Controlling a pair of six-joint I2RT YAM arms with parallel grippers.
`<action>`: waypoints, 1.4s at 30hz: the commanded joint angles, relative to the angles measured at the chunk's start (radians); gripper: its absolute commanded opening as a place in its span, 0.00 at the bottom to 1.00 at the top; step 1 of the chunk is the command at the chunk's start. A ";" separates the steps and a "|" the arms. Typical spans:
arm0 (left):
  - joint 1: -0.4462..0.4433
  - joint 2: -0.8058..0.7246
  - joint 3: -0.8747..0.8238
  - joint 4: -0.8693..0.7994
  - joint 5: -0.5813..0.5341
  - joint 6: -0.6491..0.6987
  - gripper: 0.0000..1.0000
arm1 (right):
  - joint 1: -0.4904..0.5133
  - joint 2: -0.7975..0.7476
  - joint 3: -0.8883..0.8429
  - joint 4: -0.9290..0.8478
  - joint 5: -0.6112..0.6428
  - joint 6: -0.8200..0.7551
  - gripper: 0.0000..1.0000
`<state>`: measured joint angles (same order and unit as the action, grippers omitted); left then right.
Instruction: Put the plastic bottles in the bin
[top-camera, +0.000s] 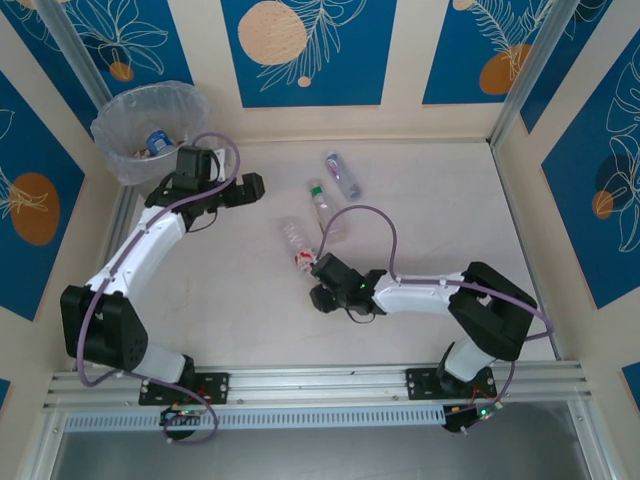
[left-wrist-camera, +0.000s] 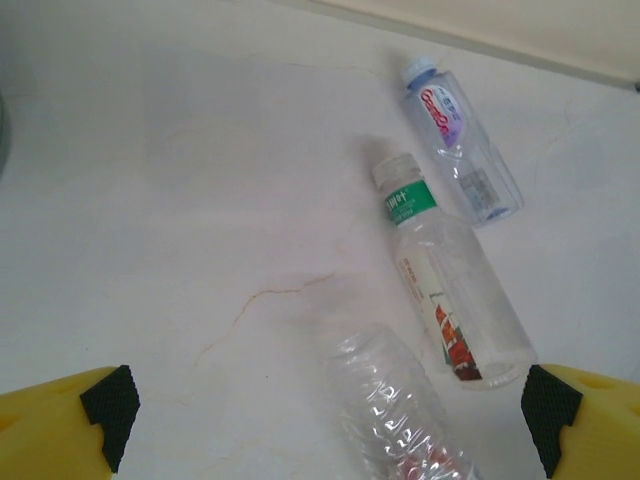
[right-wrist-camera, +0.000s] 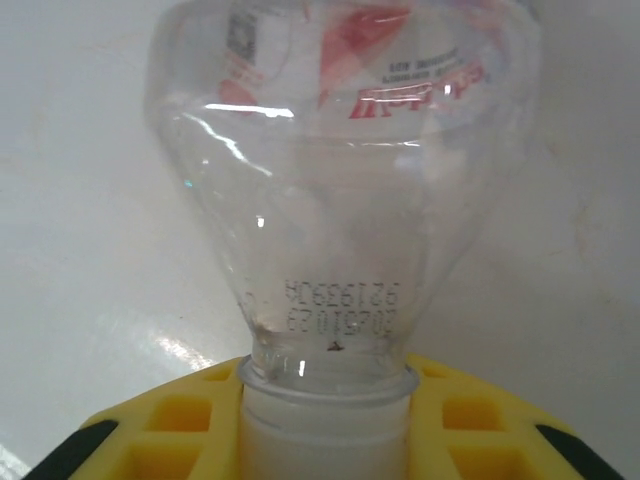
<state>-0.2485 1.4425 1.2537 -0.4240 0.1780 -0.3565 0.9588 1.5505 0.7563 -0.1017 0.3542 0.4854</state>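
My right gripper (top-camera: 316, 268) (right-wrist-camera: 330, 425) is shut on the white-capped neck of a crinkly clear plastic bottle (top-camera: 296, 242) (right-wrist-camera: 340, 150) with a red label, which points away from it over the table. That same bottle (left-wrist-camera: 400, 400) shows below my left gripper (top-camera: 252, 187) (left-wrist-camera: 330, 415), which hangs open and holds nothing. A green-banded bottle (top-camera: 321, 203) (left-wrist-camera: 445, 285) and a blue-capped bottle (top-camera: 343, 174) (left-wrist-camera: 462, 142) lie further back. The bin (top-camera: 122, 150) stands at the far left corner with a blue-labelled bottle (top-camera: 158, 140) inside.
Patterned blue and cream walls close in the white table (top-camera: 430, 210) at the back and both sides. The left arm (top-camera: 140, 245) stretches from its base toward the bin. A metal rail (top-camera: 320, 380) runs along the near edge.
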 joint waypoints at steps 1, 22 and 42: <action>-0.046 -0.091 -0.076 0.160 0.000 0.193 0.99 | -0.066 -0.097 -0.028 0.039 -0.132 -0.153 0.25; -0.240 0.022 0.137 -0.238 0.340 1.548 0.99 | -0.454 -0.128 0.479 -0.650 -0.663 -0.911 0.19; -0.304 0.123 0.224 -0.418 0.122 1.634 0.86 | -0.344 -0.165 0.504 -0.581 -0.489 -1.007 0.13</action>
<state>-0.5388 1.5497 1.4479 -0.7715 0.2996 1.2488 0.6125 1.4334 1.2678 -0.7227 -0.1192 -0.4927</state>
